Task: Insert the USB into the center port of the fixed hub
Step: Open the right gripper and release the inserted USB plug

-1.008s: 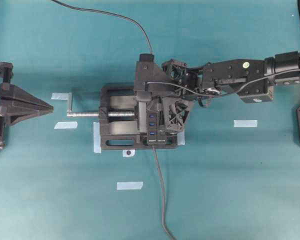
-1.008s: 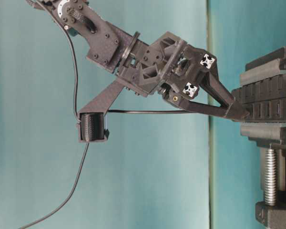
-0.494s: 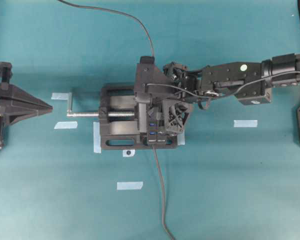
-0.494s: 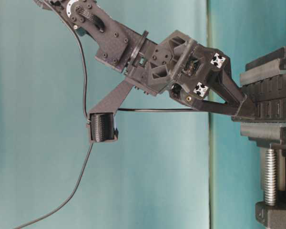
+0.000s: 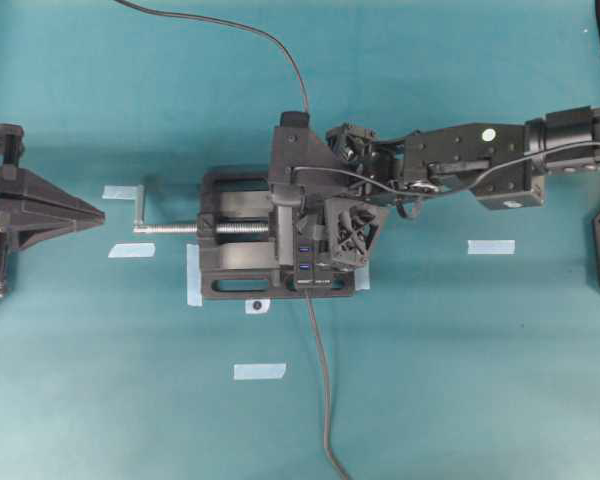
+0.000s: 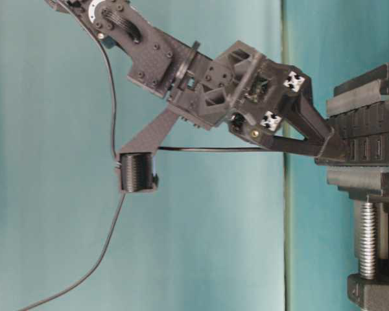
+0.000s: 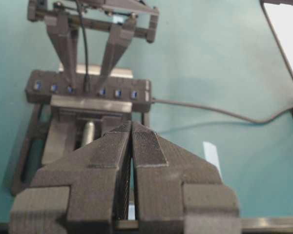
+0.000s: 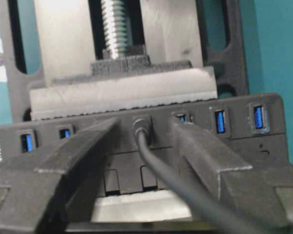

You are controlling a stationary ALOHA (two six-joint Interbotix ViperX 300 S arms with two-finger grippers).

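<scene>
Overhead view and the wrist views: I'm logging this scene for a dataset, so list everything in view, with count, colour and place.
USB: one, black, seated in the hub's middle port, thin dark cable trailing off.
fixed hub: one, black with blue ports, clamped in the vise.
vise: one, black, silver screw, table centre.
grey cable: one, from the hub's end to the table's near edge.
tape strips: several, pale blue, around the vise.
right gripper: open, fingers either side of the USB.
left gripper: shut, parked at left.
</scene>
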